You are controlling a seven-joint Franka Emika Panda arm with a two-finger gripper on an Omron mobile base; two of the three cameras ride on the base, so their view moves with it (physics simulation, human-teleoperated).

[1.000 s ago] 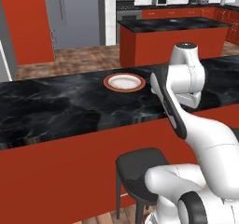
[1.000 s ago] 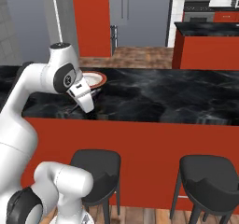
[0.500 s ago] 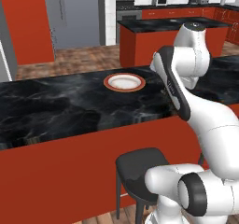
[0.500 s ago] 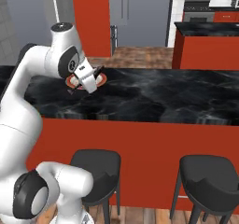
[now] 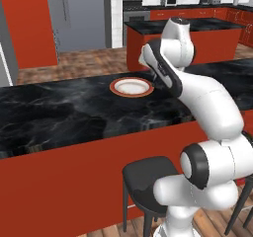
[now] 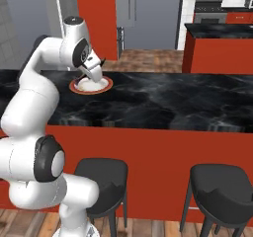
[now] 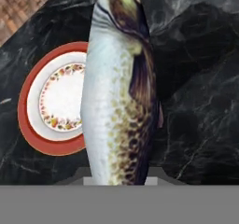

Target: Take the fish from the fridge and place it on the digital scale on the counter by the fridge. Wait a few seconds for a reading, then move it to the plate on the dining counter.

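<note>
Over the left half of the dining surface (image 5: 59,115), the plate (image 7: 53,99) lies flat, white in the middle with a ring of small flowers and a wide red-brown rim. In the hand view its right part is hidden behind the fish (image 7: 119,92), which hangs between camera and surface. The fish's long axis runs from the bottom of that view to the top, its head at the far top end, pale belly turned toward the plate and dark speckled back turned away. The hand (image 6: 94,73) is closed on the fish at its near end, and the fingers show on either side of the body. In the right base view the hand sits above the plate's middle, tilted down toward it; in the left base view it is at the plate's right rim.

Around the plate the black marbled top is bare on every side, with a long open stretch running to the right. The plate lies nearer the far edge of the surface than the near one. Beyond that far edge is wood floor (image 5: 94,63), then the grey fridge (image 5: 76,16). Two dark stools (image 6: 217,191) stand under the near edge.
</note>
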